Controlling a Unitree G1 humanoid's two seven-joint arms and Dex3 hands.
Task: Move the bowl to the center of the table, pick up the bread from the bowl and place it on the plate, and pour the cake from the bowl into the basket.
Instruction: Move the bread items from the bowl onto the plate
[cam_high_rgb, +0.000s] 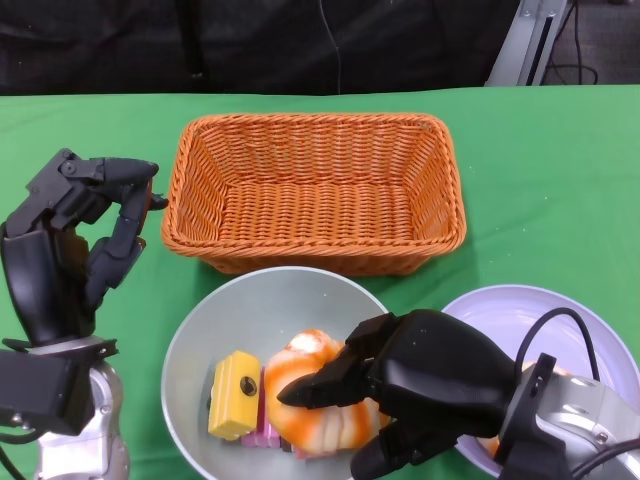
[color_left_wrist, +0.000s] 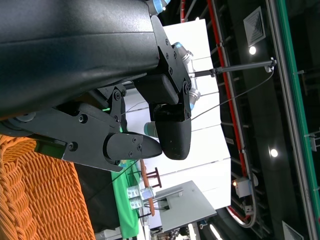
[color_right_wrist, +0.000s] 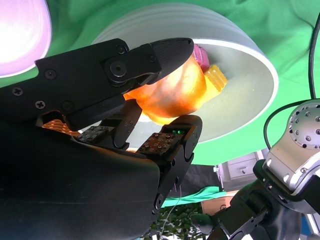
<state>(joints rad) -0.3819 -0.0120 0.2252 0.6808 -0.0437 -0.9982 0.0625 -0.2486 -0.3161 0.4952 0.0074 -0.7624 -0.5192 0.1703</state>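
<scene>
Right now the right hand (cam_high_rgb: 400, 385) reaches into the grey bowl (cam_high_rgb: 205, 330) from about four o'clock, its fingers (color_right_wrist: 150, 57) closed around the orange-and-white bread (cam_high_rgb: 315, 395), which sits near the bowl's middle and toward its six o'clock edge. The right wrist view shows one finger lying over the top of the loaf and others under it, so it is gripped on both sides. Just beside the bread, at its nine o'clock, lies a yellow block of cake (cam_high_rgb: 235, 382) with a pink piece (cam_high_rgb: 270, 432) tucked beneath. The bowl stands on the green table (cam_high_rgb: 540, 160) at the near edge, directly at six o'clock from the woven orange basket (cam_high_rgb: 315, 135), the two rims nearly touching. The pale lilac plate (cam_high_rgb: 510, 315) sits at the bowl's three o'clock, partly hidden by the right forearm. The left hand (cam_high_rgb: 85, 225) hangs raised at the basket's nine o'clock, fingers curled shut, holding nothing.
</scene>
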